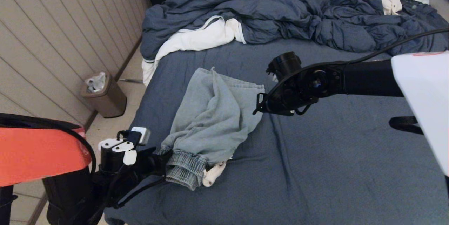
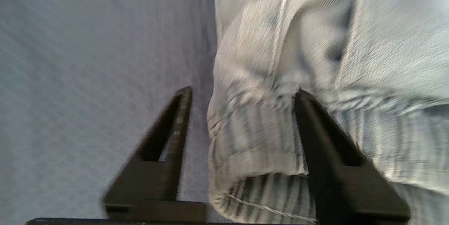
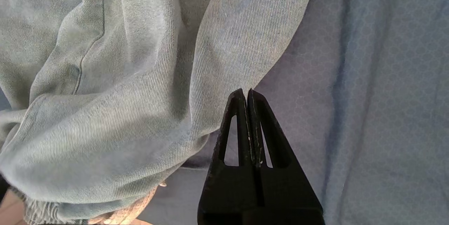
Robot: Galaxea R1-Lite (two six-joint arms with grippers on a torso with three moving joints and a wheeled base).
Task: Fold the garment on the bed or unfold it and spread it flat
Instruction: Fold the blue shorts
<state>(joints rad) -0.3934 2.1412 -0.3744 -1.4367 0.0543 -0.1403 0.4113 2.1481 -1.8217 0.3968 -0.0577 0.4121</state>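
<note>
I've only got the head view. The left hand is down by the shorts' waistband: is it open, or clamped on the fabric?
Observer: The left wrist view shows the left hand open, its fingers spread, with the gathered waistband of the shorts lying between them.
Operator: And the right hand, is it holding anything?
Observer: No. The right wrist view shows the right hand shut and empty.
Operator: Where are its tips?
Observer: Right at the side edge of the shorts, with bare sheet of the bed beside them. I cannot tell whether they touch the cloth.
</note>
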